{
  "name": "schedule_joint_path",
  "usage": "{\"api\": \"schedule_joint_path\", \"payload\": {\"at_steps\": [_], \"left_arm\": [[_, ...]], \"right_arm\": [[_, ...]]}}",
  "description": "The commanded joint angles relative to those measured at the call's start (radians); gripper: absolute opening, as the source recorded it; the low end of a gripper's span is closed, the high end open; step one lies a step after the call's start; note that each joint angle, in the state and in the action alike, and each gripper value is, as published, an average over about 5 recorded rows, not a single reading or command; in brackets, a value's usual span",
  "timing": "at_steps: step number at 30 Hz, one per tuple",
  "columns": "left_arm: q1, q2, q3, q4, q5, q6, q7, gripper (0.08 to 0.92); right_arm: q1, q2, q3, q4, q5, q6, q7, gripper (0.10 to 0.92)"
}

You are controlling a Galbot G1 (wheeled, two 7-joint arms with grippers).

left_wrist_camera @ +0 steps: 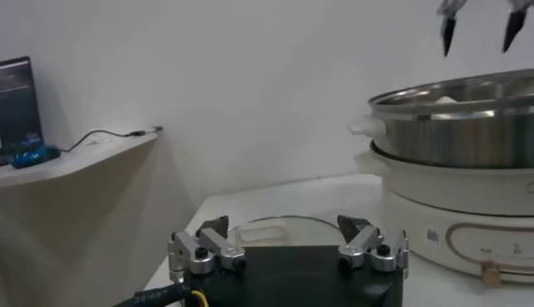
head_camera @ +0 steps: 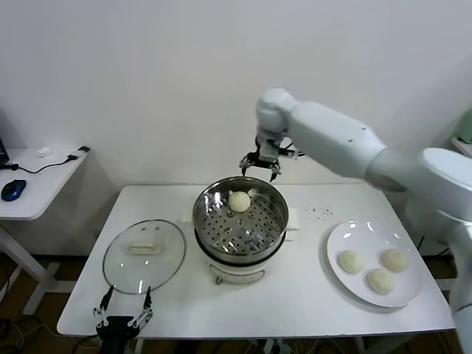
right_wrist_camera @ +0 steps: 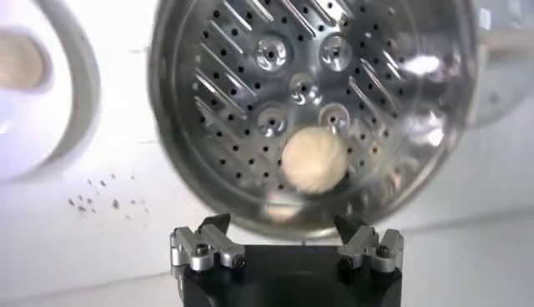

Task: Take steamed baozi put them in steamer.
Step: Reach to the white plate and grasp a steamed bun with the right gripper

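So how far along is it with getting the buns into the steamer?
One baozi already lies on the steamer basket floor. The right gripper hangs open and empty above the pot's far rim. Three buns wait on the white plate. The left gripper is parked open by the glass lid.

The right arm (head_camera: 346,144) is a smooth glossy white shell built of rounded, tapering segments, with a ball-like joint casing near its wrist. The right pincer (head_camera: 259,168), above the far rim of the steamer (head_camera: 240,221), is dark metal with slim black pointed fingers. The left pincer (head_camera: 123,318), at the worktop (head_camera: 295,295) edge nearest the robot and well away from the steamer, has a black block body, silver knuckle brackets with dark screws, black fingertips and a black cable with yellow wire.
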Motion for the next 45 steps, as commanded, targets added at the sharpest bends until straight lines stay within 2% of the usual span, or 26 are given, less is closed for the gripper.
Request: {"api": "schedule_joint_path", "payload": {"at_steps": [1, 7, 10, 14, 21, 30, 45], "left_arm": [[0.011, -0.006, 0.004, -0.012, 0.005, -0.005, -0.001, 0.823], [0.018, -0.005, 0.005, -0.017, 0.006, -0.010, -0.002, 0.823], [0.021, -0.006, 0.006, -0.018, 0.008, -0.011, -0.002, 0.823], [0.023, -0.005, 0.008, -0.015, 0.012, -0.012, -0.002, 0.823], [0.027, -0.004, 0.006, -0.016, 0.017, -0.013, -0.003, 0.823], [0.038, -0.005, 0.003, -0.004, 0.014, -0.024, -0.004, 0.823], [0.037, -0.005, -0.002, 0.003, 0.012, -0.025, -0.003, 0.823]], "right_arm": [[0.136, -0.394, -0.248, 0.183, 0.394, -0.490, 0.114, 0.823], [0.052, -0.570, -0.308, 0.274, 0.516, -0.764, 0.144, 0.823], [-0.017, -0.629, -0.316, 0.308, 0.531, -0.806, 0.138, 0.823], [-0.158, -0.658, -0.236, 0.281, 0.446, -0.800, 0.088, 0.823], [-0.347, -0.594, -0.085, 0.187, 0.303, -0.776, 0.046, 0.823], [-0.496, -0.455, 0.046, 0.061, 0.221, -0.751, 0.074, 0.823], [-0.537, -0.379, 0.073, 0.010, 0.210, -0.743, 0.076, 0.823]]}}
